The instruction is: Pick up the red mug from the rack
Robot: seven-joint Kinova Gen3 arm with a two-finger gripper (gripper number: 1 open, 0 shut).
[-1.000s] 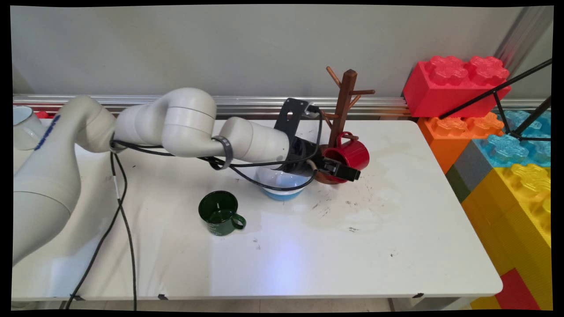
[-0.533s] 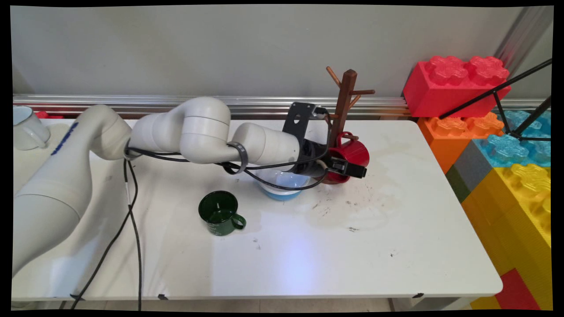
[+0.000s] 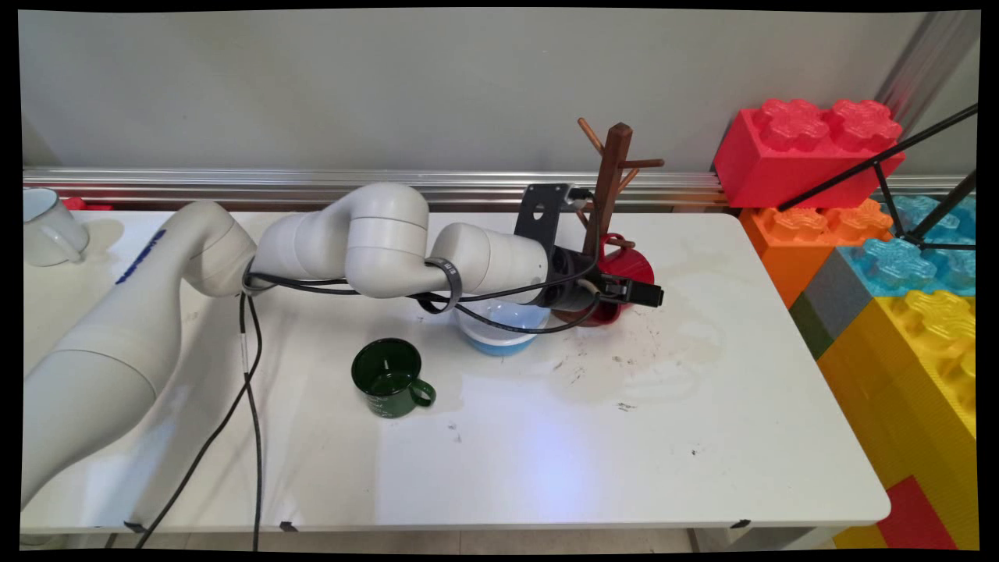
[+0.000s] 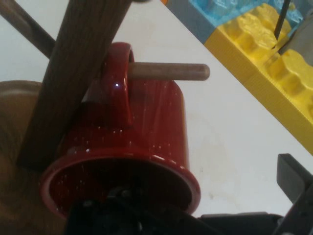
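your gripper (image 3: 645, 294) sits at the mouth of the red mug (image 3: 627, 266), which hangs by its handle on a low peg (image 4: 168, 71) of the wooden mug tree (image 3: 611, 187). fingers look apart: the one you can see in the hand view stands clear of the mug wall, the other is hidden. blue bowl (image 3: 499, 326) is just beside, green mug (image 3: 388, 377) well apart.

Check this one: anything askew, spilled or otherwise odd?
Nothing spilled or broken. The red mug hangs by its handle on a peg of the wooden mug tree, tilted. The table bears dark scuffs and pale stains near the tree's base.
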